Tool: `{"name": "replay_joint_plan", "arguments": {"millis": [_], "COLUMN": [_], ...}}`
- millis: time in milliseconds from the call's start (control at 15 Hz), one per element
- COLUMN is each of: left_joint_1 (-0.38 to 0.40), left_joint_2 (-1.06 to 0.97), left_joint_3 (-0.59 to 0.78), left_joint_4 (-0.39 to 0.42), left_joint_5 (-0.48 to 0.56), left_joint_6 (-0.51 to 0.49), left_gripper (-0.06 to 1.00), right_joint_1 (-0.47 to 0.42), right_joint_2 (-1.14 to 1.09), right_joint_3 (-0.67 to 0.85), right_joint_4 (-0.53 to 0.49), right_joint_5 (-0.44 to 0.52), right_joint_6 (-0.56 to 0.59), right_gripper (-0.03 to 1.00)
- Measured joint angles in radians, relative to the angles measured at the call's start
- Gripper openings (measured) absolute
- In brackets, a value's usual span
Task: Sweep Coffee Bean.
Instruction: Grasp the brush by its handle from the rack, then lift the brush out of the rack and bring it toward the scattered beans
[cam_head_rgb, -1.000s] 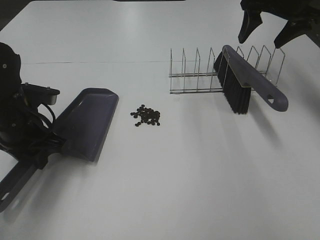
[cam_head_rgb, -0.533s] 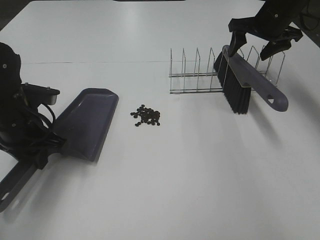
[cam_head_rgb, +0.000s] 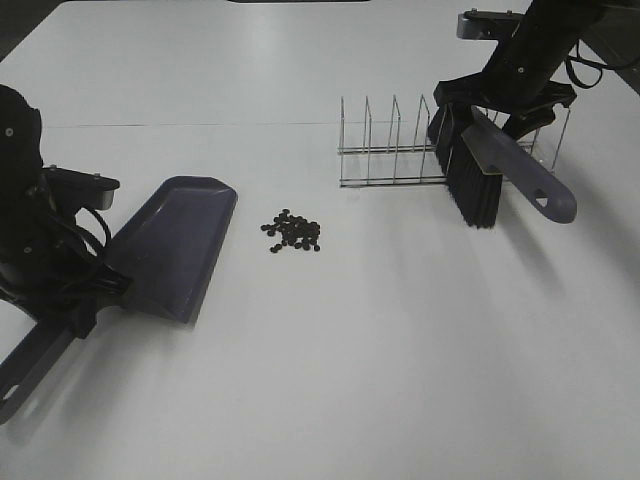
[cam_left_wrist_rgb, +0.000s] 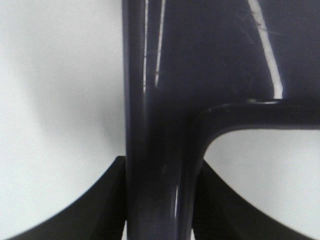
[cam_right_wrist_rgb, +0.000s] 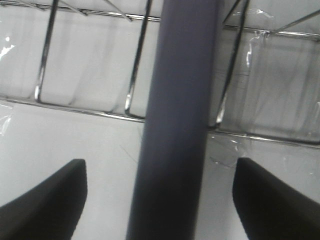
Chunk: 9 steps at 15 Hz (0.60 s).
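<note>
My left gripper (cam_left_wrist_rgb: 160, 205) is clamped on the handle of the dustpan (cam_head_rgb: 178, 243). In the left wrist view both black fingers (cam_left_wrist_rgb: 107, 202) press flat against the handle's sides, with no gap on either side. The pan lies flat on the white worktop (cam_head_rgb: 400, 350) near its left edge, and its handle runs back towards the near left corner.

The coffee bean (cam_head_rgb: 292, 231) pile sits in one tight cluster on the bare worktop. It is a little left of the middle, near the dustpan's right side but clear of it. No bean is in the pan.

My right gripper (cam_head_rgb: 497, 103) is over at the far right corner, above the brush (cam_head_rgb: 505, 160). The brush leans in the wire rack (cam_head_rgb: 395, 150) with its black bristles (cam_head_rgb: 472, 190) down on the worktop and its handle end pointing towards the right edge.

In the right wrist view the brush's purple back (cam_right_wrist_rgb: 175, 125) runs up the middle between the fingers (cam_right_wrist_rgb: 45, 200). Pale worktop shows on both sides of it, so these jaws stand wide, straddling the brush without touching it. Nothing is gripped on that side.
</note>
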Motion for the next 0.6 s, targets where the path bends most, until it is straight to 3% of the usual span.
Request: {"name": "replay_joint_plan", "arguments": {"millis": [67,133,200,267,600], "left_joint_1": [0.000,0.000,0.000,0.000,0.000], "left_joint_2": [0.000,0.000,0.000,0.000,0.000], "left_joint_3": [0.000,0.000,0.000,0.000,0.000], "left_joint_4": [0.000,0.000,0.000,0.000,0.000], "left_joint_5": [0.000,-0.001,-0.002,-0.002,-0.002], "left_joint_6": [0.000,0.000,0.000,0.000,0.000], "left_gripper": [0.33,0.33,0.33,0.33,0.33], "right_joint_1": [0.002,0.002,0.004,0.007,0.007], "right_joint_2": [0.000,0.000,0.000,0.000,0.000], "right_joint_3": [0.000,0.000,0.000,0.000,0.000], "right_joint_4": [-0.011,-0.040,-0.050,-0.047,-0.042], "right_joint_5": [-0.001,0.001,0.009,0.011,0.013], "right_joint_6": [0.006,0.016,0.032,0.032,0.033], "right_gripper": [0.64,0.55,0.37,0.33,0.31]}}
